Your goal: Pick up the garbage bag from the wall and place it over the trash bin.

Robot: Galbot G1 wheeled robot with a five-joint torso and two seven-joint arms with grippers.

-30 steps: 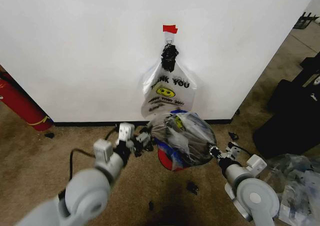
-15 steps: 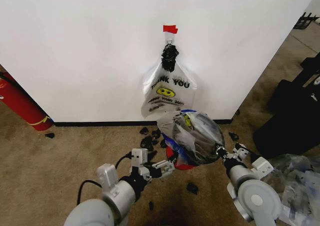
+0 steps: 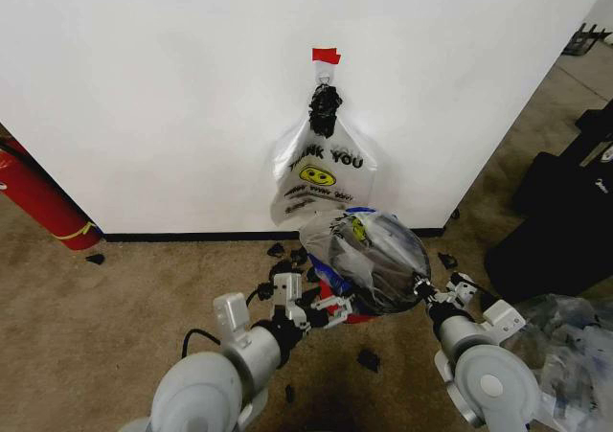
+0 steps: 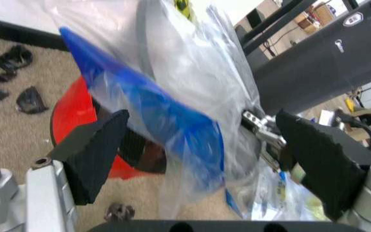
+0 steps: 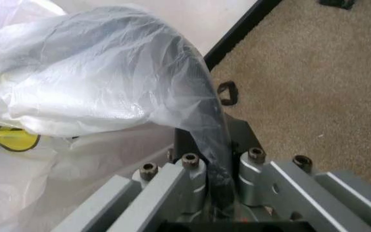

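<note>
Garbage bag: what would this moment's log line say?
garbage bag: pinched by right gripper | left gripper: open beside it | trash bin: partly draped

Most of the trash bin [image 3: 337,303] is hidden behind the garbage bag [image 3: 369,260], with a red patch left visible beneath it. The right gripper's [image 3: 420,290] fingertips are covered by bunched plastic of the garbage bag where it is clamped.

See-through plastic with blue strips and a small yellow-and-black print on the garbage bag [image 3: 369,260]. Red body on the trash bin [image 4: 76,108], dark inside. White "THANK YOU" bag [image 3: 321,178] with yellow smiley, black knot. Red tape [image 3: 326,55] on white wall [image 3: 144,97]. Tan carpet [image 3: 96,307].
</note>
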